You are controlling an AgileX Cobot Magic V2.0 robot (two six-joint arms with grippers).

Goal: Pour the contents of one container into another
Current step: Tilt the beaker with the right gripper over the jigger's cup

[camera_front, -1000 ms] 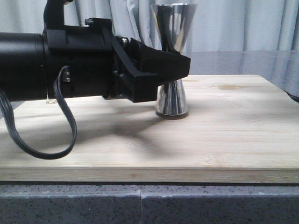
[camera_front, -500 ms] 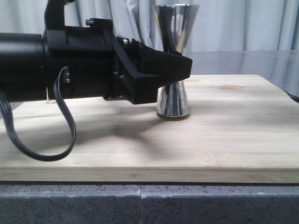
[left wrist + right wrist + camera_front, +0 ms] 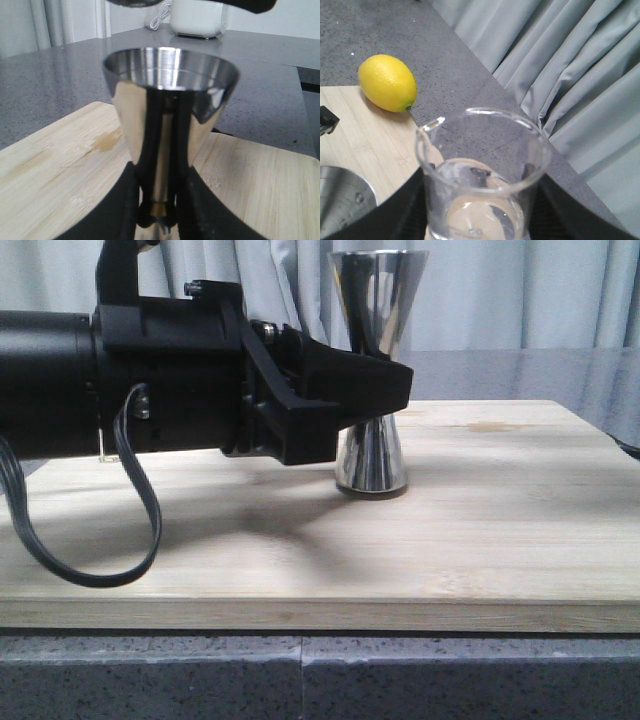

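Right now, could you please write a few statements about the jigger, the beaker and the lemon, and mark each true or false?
1. The steel jigger stands upright on the wooden board. True.
2. The left gripper closes around the jigger's wide top rim. False: it grips at the narrow waist.
3. The right gripper holds a glass beaker. True.
4. The lemon sits inside the beaker. False: it lies at the board's edge.
5. The jigger lies tipped over. False: it is upright.
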